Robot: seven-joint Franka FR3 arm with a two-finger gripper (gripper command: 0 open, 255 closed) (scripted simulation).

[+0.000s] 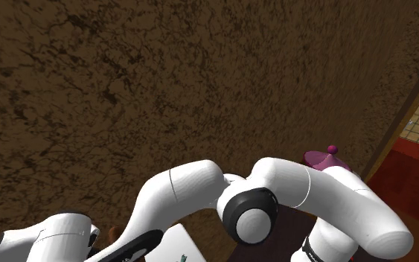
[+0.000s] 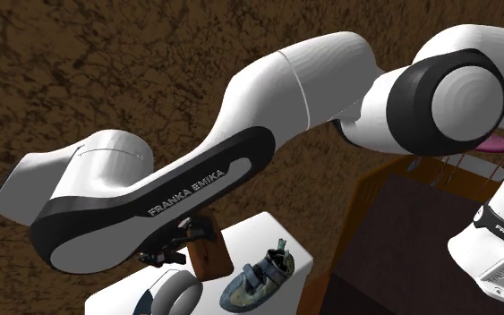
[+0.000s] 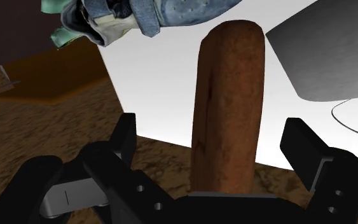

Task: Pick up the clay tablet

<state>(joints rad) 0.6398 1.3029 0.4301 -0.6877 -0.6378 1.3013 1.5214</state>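
Two black fingers (image 3: pixel 125 137) of the hand (image 3: pixel 210 130) are standing wide apart in the wrist view. The brown tablet (image 3: pixel 228 108) is rising upright between them, with a gap on each side, so neither finger is touching it. Going across the second exterior view from its left, the white arm (image 2: pixel 312 80) is reaching down over a mottled brown floor (image 2: pixel 80 72), and the hand is hanging low over the white surface (image 2: pixel 281 234). A grey rounded object (image 2: pixel 183 291) is lying at the near edge of the surface. The tablet is standing on edge directly under the hand, and a blue-and-teal climbing shoe (image 2: pixel 259 276) is lying just beside the tablet toward that view's right. Farther right, a dark wooden piece of furniture (image 2: pixel 402 233) is standing next to the surface.
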